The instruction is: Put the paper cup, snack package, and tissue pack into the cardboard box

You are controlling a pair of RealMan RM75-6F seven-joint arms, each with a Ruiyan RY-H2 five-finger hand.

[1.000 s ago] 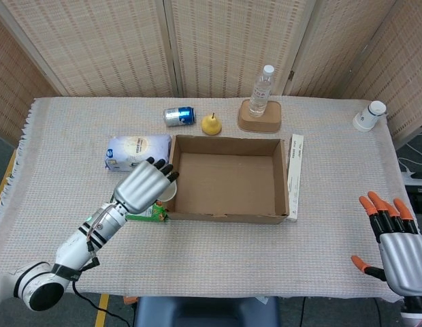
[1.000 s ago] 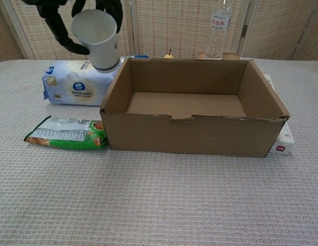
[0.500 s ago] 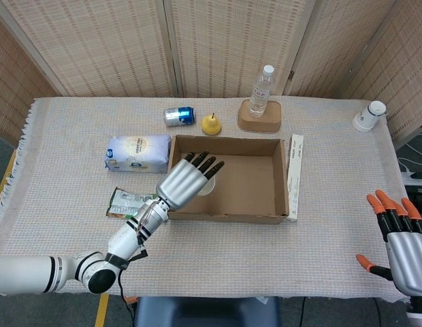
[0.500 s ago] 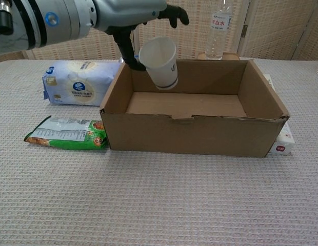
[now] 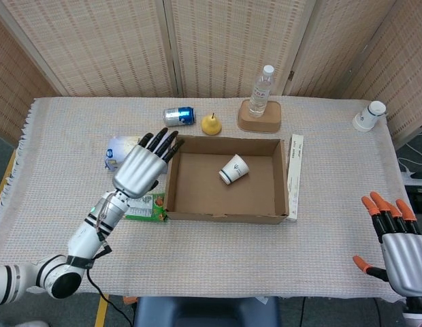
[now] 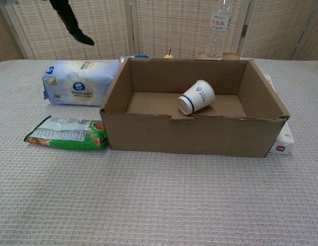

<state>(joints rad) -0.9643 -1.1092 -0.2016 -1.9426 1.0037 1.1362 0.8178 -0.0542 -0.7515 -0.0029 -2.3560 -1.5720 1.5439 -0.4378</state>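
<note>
- The right hand (image 5: 400, 245) hangs past the near right corner of the table (image 5: 218, 259), fingers spread wide and holding nothing.
- The left hand (image 5: 141, 167) hovers over the left half of the table, just left of the cardboard box (image 5: 224, 216), with its fingers stretched out and apart and nothing in its grasp; in the chest view only dark fingertips (image 6: 77, 32) show at the top left.
- The snack package (image 6: 66, 133) lies flat on the table with one end against the box's near left corner.
- The box sits open near the middle of the table, with a slim white carton (image 5: 296, 174) lying along its right wall.
- The paper cup (image 6: 196, 97) lies tipped on its side on the box floor, toward the right half, its mouth turned to the far right.
- The tissue pack (image 6: 79, 82) rests on the table just left of the box's far left corner, partly covered by the left hand in the head view.
- Behind the box, toward the far edge, stand a drink can (image 5: 178, 116) on its side, a small yellow pear (image 5: 210, 125) and a water bottle (image 5: 262, 90) upright on a square brown coaster (image 5: 260, 117).
- A white cup (image 5: 369, 116) lies near the far right corner.
</note>
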